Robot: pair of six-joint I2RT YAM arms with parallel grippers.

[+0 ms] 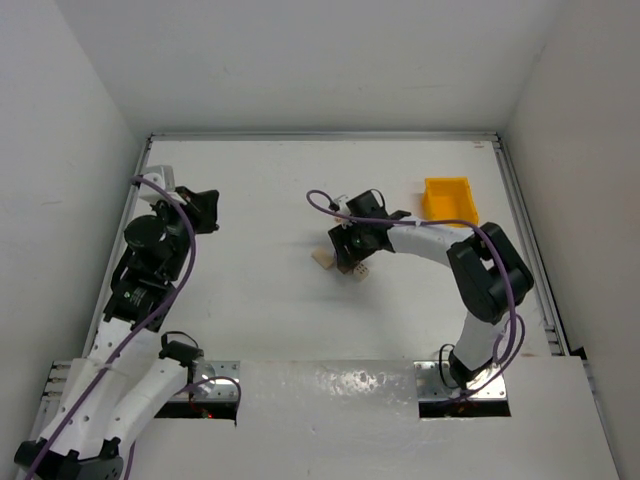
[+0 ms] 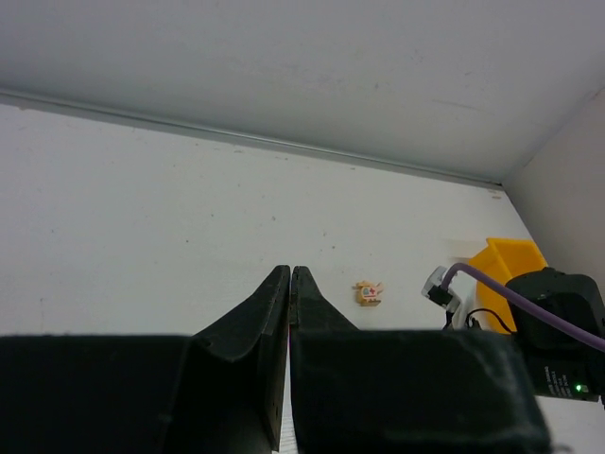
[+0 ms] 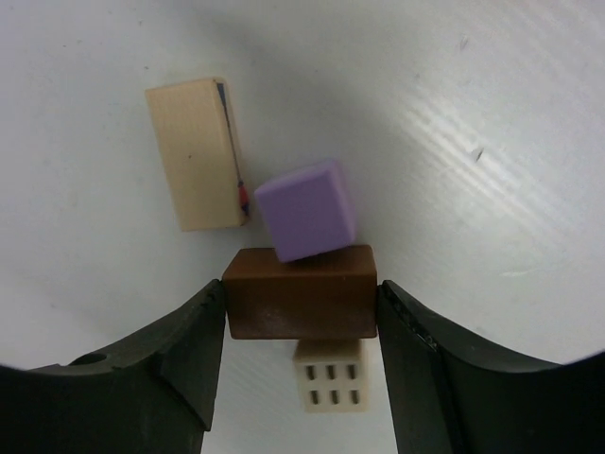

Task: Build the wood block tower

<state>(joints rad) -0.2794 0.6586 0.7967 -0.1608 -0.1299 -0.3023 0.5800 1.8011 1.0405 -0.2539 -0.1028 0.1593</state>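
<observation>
My right gripper point(image 3: 302, 307) is shut on a dark brown block point(image 3: 301, 298), with a finger pressed against each end. A purple cube point(image 3: 307, 210) overlaps the brown block's far edge. A small light tan block with dark slots point(image 3: 329, 388) shows from under its near edge. A long light tan block point(image 3: 194, 156) lies apart on the table, up and to the left. In the top view the right gripper point(image 1: 350, 255) hovers over this cluster mid-table, with a tan block point(image 1: 323, 260) beside it. My left gripper point(image 2: 290, 276) is shut and empty at the far left point(image 1: 205, 210).
A yellow bin point(image 1: 449, 200) stands at the back right, also seen in the left wrist view point(image 2: 510, 263). A small tan printed block point(image 2: 369, 294) sits on the table ahead of the left gripper. White walls enclose the table point(image 1: 260, 190).
</observation>
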